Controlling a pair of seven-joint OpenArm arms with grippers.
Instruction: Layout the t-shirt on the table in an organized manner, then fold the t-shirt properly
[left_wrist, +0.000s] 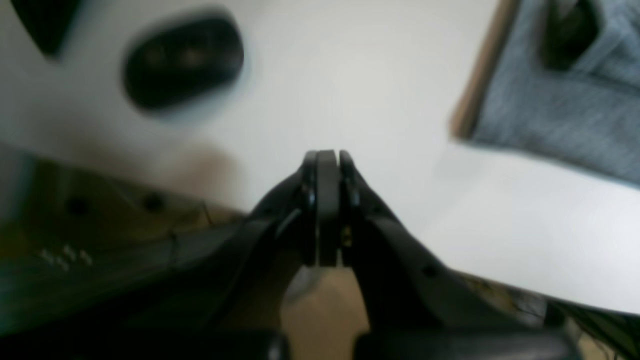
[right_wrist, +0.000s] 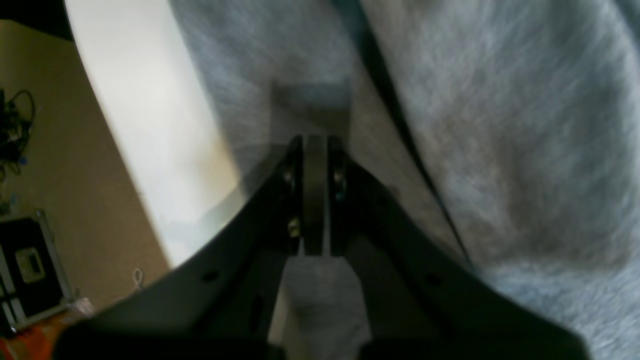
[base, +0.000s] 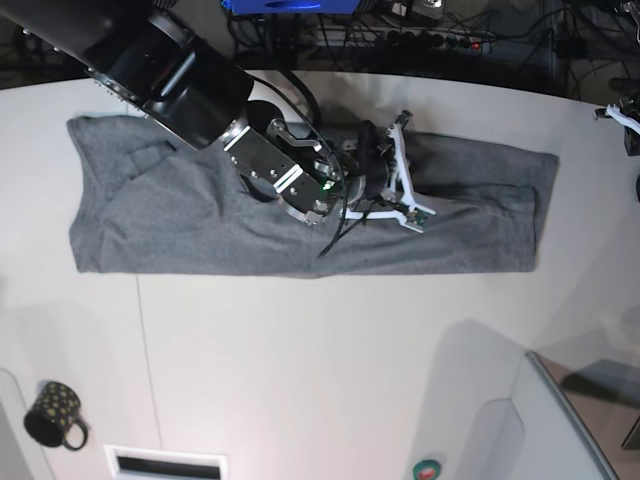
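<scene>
T-shirt: the grey t-shirt (base: 200, 225) lies spread in a long band across the far half of the bench (base: 320, 350), partly folded lengthwise.
Right hand: the right hand (right_wrist: 316, 142) hangs over the shirt's middle, its fingers pressed together with no cloth between them.
Left hand: the left hand (left_wrist: 327, 155) is pressed together too, empty, over bare bench near a shirt edge.
Mug: a dark dotted mug (base: 52, 412) stands at the near corner, well apart from the shirt.

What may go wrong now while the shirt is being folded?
The right gripper is shut above the grey cotton t-shirt, apparently holding no cloth, so moving on may shift nothing. The shirt's far edge lies close to the white table's edge; pulling that way might drag it off.
</scene>
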